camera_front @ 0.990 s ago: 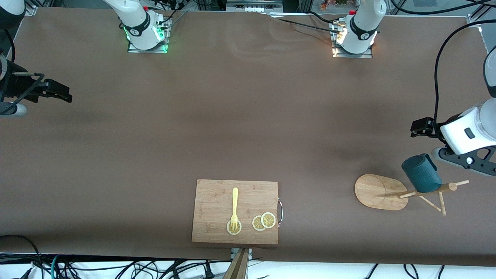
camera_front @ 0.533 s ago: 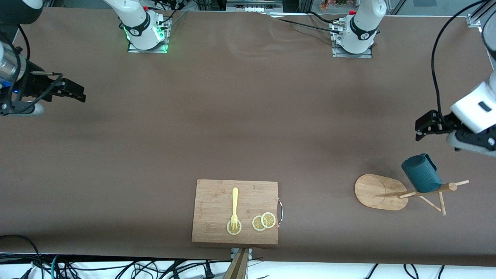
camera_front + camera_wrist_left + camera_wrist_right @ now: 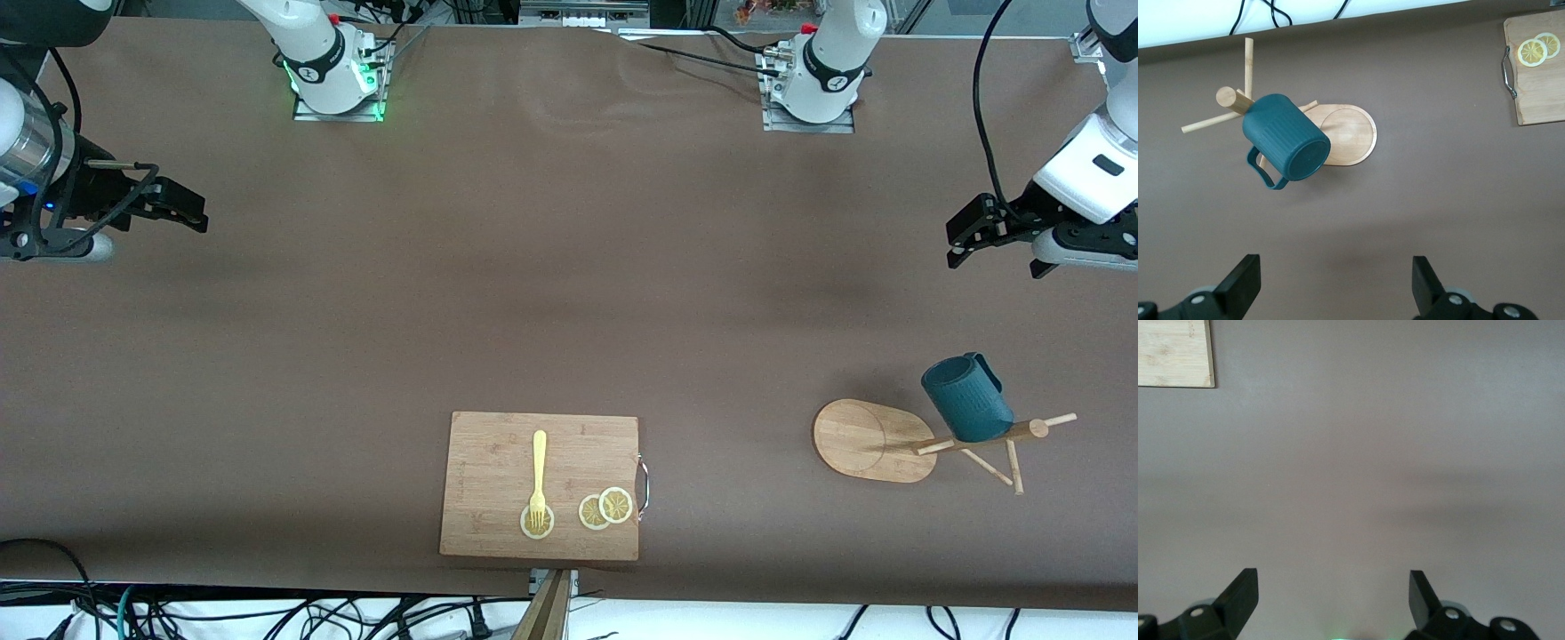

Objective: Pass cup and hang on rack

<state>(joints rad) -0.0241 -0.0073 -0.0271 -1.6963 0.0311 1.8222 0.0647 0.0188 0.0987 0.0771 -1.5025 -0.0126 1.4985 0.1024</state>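
Observation:
The dark teal cup [image 3: 967,400] hangs mouth-down on a peg of the rack [image 3: 867,440], a light wooden mug tree that stands toward the left arm's end of the table. The left wrist view shows the cup [image 3: 1286,138] from its bottom, handle out to one side, over the rack's oval base [image 3: 1351,133]. My left gripper [image 3: 960,238] is up over bare table, well apart from the cup, open and empty [image 3: 1336,283]. My right gripper [image 3: 188,212] hangs over bare table at the right arm's end, open and empty [image 3: 1333,597].
A rectangular wooden cutting board [image 3: 498,453] lies near the table's front edge, mid-table, with a yellow fork [image 3: 538,471] and lemon slices [image 3: 605,508] on it. One corner of the board [image 3: 1175,353] shows in the right wrist view. Brown table surface surrounds the rack.
My left gripper has drawn up and away from the cup, which stays on its peg. The right gripper has shifted a little toward the table's middle.

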